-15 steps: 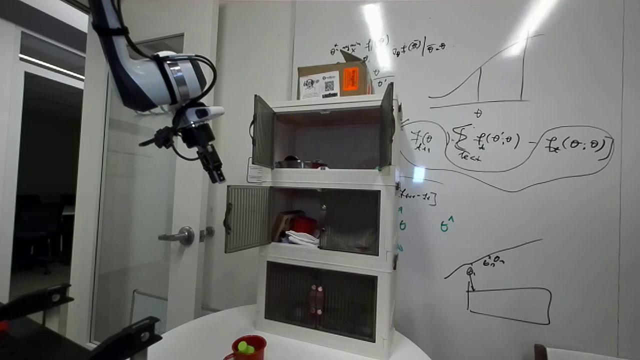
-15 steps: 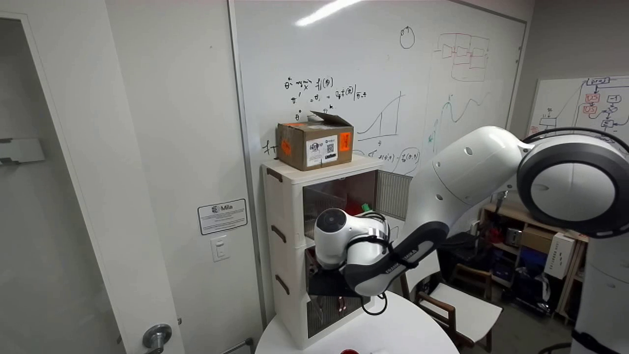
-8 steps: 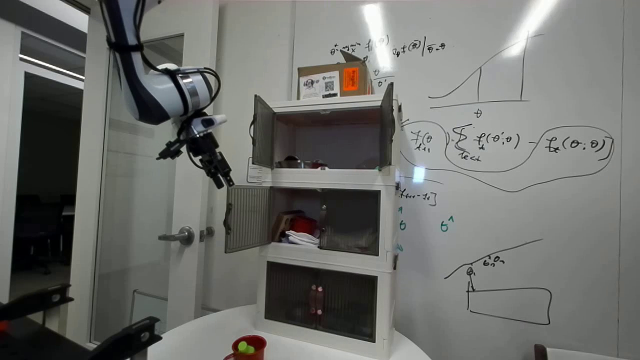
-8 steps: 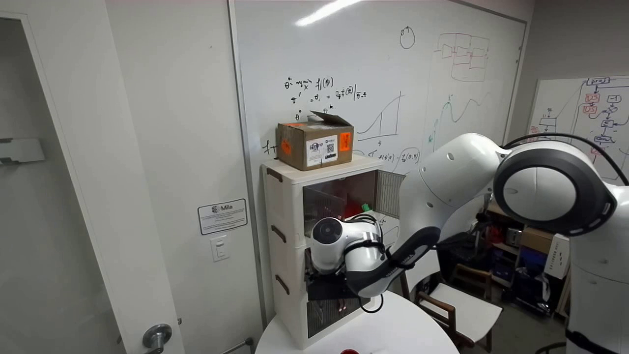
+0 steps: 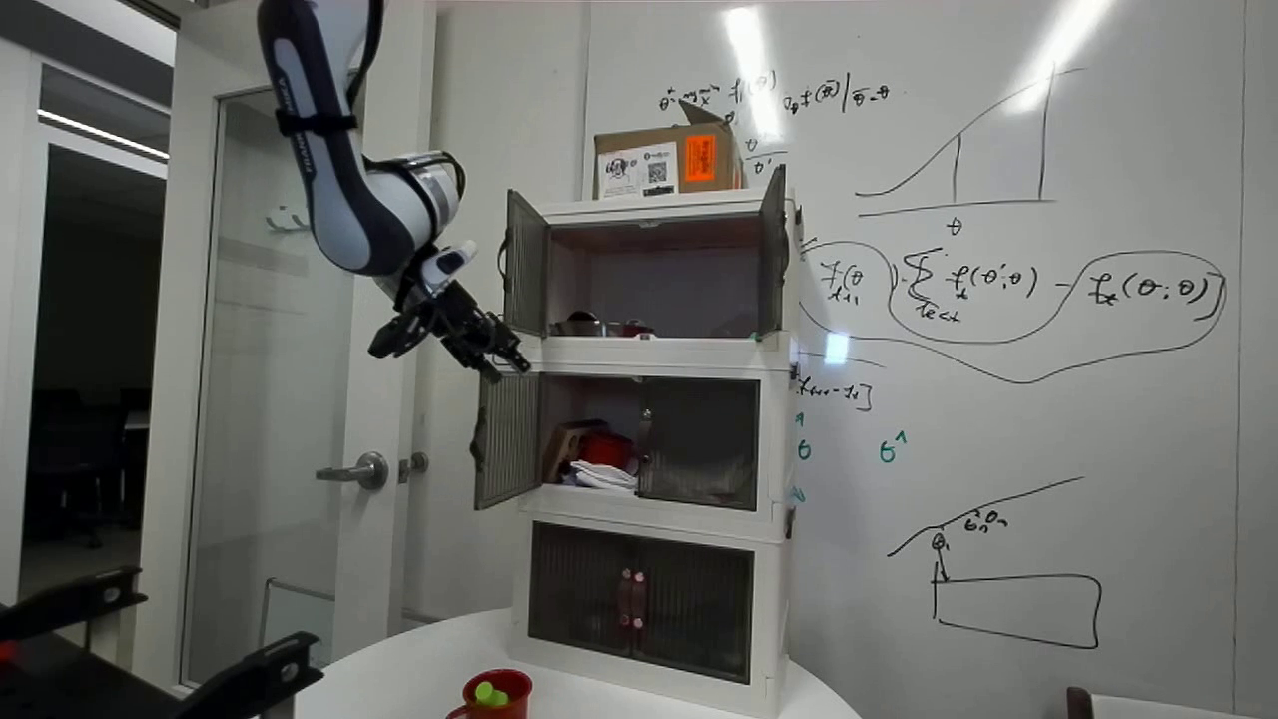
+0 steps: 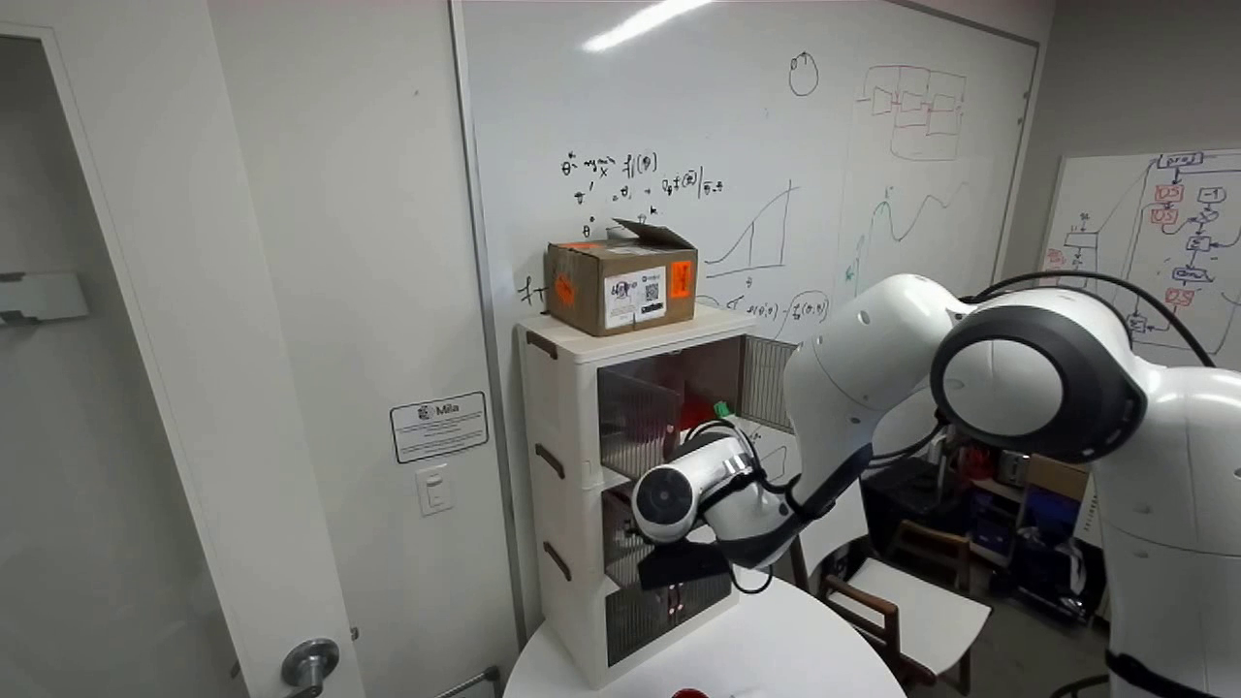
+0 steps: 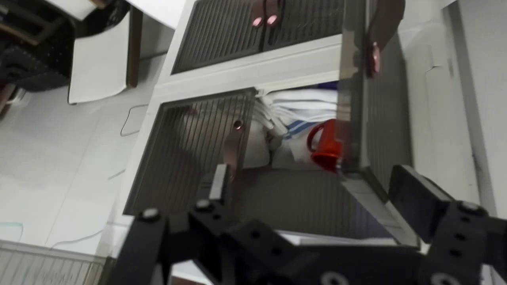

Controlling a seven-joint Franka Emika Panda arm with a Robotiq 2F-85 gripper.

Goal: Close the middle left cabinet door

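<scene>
We're prob. at the push stage: mid. L cabinet door [image 5: 510, 444] stands open, gripper [image 5: 507, 369] spread, clasping nothing; next we need to swing it inward.

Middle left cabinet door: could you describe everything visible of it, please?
The middle left cabinet door is a grey-tinted, ribbed panel, plastic-looking and translucent, with a brown strap handle and coppery stud. It stands upright and open, swung outward from the white cabinet. The open gripper is close to its top; contact is unclear.
</scene>
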